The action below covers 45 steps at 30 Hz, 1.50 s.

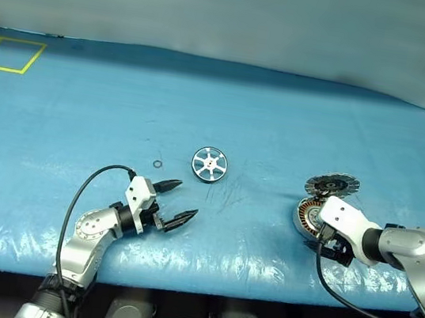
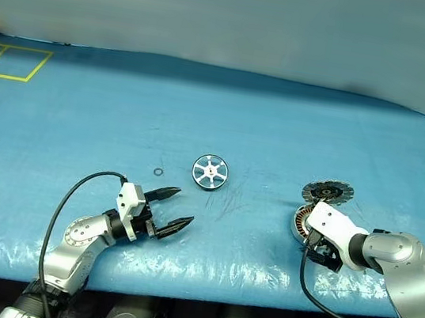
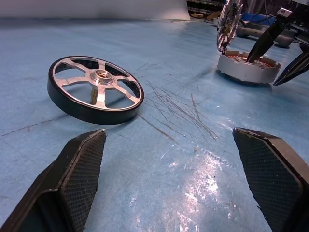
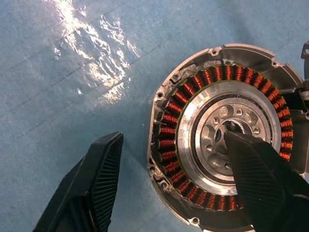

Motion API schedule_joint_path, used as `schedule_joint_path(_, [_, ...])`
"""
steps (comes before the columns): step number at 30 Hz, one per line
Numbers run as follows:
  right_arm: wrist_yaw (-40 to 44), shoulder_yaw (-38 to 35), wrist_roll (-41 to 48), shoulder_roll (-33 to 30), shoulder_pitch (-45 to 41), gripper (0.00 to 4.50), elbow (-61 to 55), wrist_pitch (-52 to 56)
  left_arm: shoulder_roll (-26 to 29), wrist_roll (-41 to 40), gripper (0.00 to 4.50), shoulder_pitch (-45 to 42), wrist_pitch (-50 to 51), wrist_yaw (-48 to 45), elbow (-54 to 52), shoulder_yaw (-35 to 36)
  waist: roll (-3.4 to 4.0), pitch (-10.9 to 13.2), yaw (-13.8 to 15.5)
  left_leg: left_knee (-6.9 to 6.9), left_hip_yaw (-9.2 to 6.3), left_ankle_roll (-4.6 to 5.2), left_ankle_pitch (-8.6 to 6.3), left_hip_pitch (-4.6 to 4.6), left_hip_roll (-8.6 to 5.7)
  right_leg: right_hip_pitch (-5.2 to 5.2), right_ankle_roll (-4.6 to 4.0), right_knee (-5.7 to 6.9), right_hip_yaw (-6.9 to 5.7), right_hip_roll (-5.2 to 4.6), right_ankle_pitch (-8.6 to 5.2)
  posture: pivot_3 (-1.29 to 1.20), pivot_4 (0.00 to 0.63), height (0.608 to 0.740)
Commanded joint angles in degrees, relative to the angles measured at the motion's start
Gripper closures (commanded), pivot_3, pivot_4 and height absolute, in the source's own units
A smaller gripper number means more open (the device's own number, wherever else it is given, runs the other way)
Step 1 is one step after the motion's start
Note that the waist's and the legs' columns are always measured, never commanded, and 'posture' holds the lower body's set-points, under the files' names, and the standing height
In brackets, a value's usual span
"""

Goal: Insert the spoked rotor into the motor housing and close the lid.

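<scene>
The spoked rotor [image 1: 209, 163], a silver wheel with a dark rim, lies flat on the blue mat near the middle. My left gripper [image 1: 187, 199] stands open a short way in front of it, pointing at it, with nothing between its fingers [image 3: 77, 169]. At the right sits the motor housing [image 1: 310, 215], its copper windings [image 4: 179, 99] showing around a silver hub. The lid [image 1: 332, 184] stands tilted up at the housing's far edge. My right gripper [image 4: 172, 137] is open and straddles the housing's rim. One finger is over the hub and the other is outside above the mat.
A tiny dark ring [image 1: 157, 164] lies on the mat left of the rotor. Yellow tape squares [image 1: 8, 54] mark the far left corner. The table's front edge [image 1: 202, 281] runs just below both arms. Scratches mark the mat between rotor and housing.
</scene>
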Motion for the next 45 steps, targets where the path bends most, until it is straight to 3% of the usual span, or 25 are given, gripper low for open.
schedule_joint_path(1, [-0.36,1.99,-1.10,0.21,-0.69,2.14,0.55,0.67,-0.26,0.01,0.00,0.20,-0.38,0.20,-2.02,-0.42,0.00,0.00,0.00,0.00,-0.01,0.00,0.00,0.00,0.00,0.00,0.00,0.00,0.00,0.00,0.00,0.00,0.150,0.740])
schedule_joint_path(3, [0.01,2.98,-1.73,-0.19,-1.20,2.59,0.30,0.23,-0.24,0.26,0.00,0.29,-0.64,0.25,-1.78,-0.51,-0.16,-0.09,-0.05,0.00,-0.01,0.00,0.00,0.03,0.02,0.03,0.00,0.00,-0.01,0.03,0.00,0.00,0.150,0.740])
schedule_joint_path(16, [4.18,8.85,-0.62,1.81,-12.35,2.60,-6.66,2.47,-0.19,-0.25,0.00,1.29,-1.76,-0.02,-1.11,0.00,-0.03,-0.02,-0.90,0.10,0.03,-0.01,0.01,0.02,0.13,-0.04,-0.02,0.06,-0.02,0.06,0.03,0.00,0.150,0.740])
schedule_joint_path(25, [8.10,19.48,2.32,9.22,-25.10,2.60,-11.72,7.07,-0.97,-0.01,0.00,2.18,-2.33,0.90,-0.53,0.11,0.05,0.04,-0.70,0.06,-0.04,0.01,-0.01,-0.09,0.05,-0.09,-0.19,0.00,-0.04,0.01,0.13,0.00,0.150,0.740])
schedule_joint_path(40, [8.57,34.68,-5.02,13.18,-35.59,2.60,-7.44,10.82,-1.36,-0.40,0.00,4.27,-4.88,0.46,1.38,0.60,0.08,0.05,-1.17,0.08,0.01,0.03,-0.02,-0.07,0.04,-0.11,-0.21,0.03,-0.11,-0.09,0.14,0.00,0.150,0.740])
schedule_joint_path(45, [7.18,36.23,-6.55,15.19,-37.06,2.60,-5.40,14.24,-1.79,-0.33,0.00,3.86,-5.68,0.58,2.41,0.49,0.10,0.02,-1.36,0.10,0.01,0.03,-0.02,0.00,0.04,-0.09,-0.21,0.03,-0.14,-0.12,0.15,0.00,0.150,0.740])
